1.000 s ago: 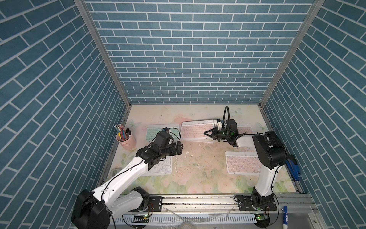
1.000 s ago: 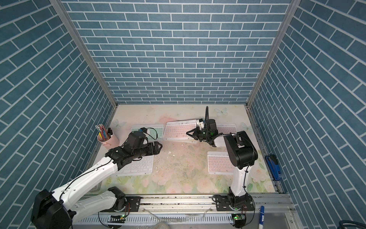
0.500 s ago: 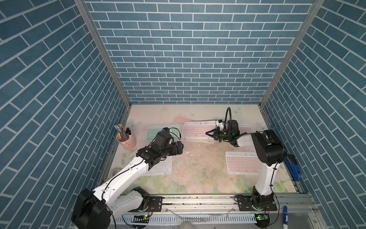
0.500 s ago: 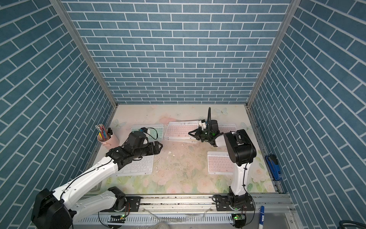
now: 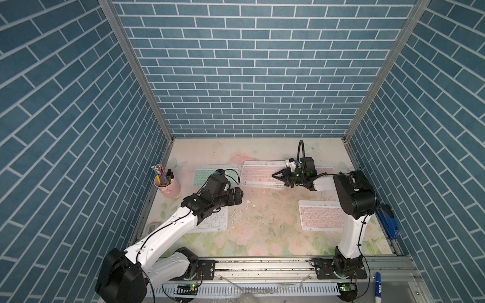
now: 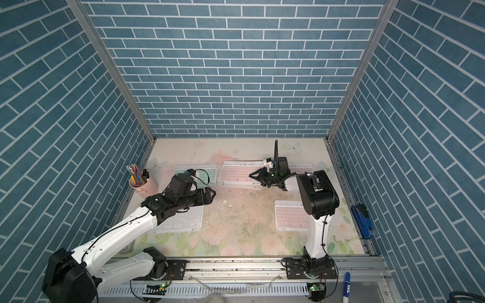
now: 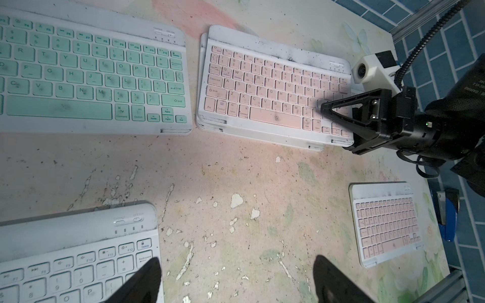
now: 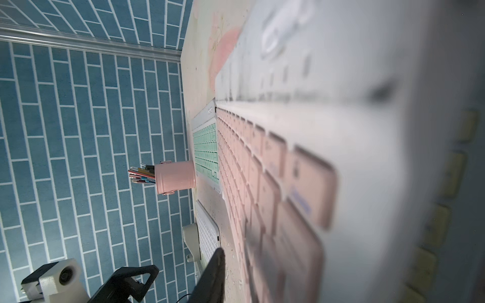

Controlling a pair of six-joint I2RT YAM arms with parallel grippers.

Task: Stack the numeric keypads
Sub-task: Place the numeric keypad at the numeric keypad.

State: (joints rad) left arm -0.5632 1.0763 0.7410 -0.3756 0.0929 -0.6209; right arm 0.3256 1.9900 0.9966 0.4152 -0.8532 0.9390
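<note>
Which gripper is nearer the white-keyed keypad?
Left. The left gripper hovers by a corner of the white-keyed keypad; the right gripper is farther off, at the pink keypad stack.

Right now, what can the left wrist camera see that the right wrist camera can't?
Only the left wrist view: the lone pink keypad and the blue stapler. Only the right wrist view: the pink pencil cup and blurred yellow keys. Both: the green keypad, the white keypad and the pile's top pink keypad.
</note>
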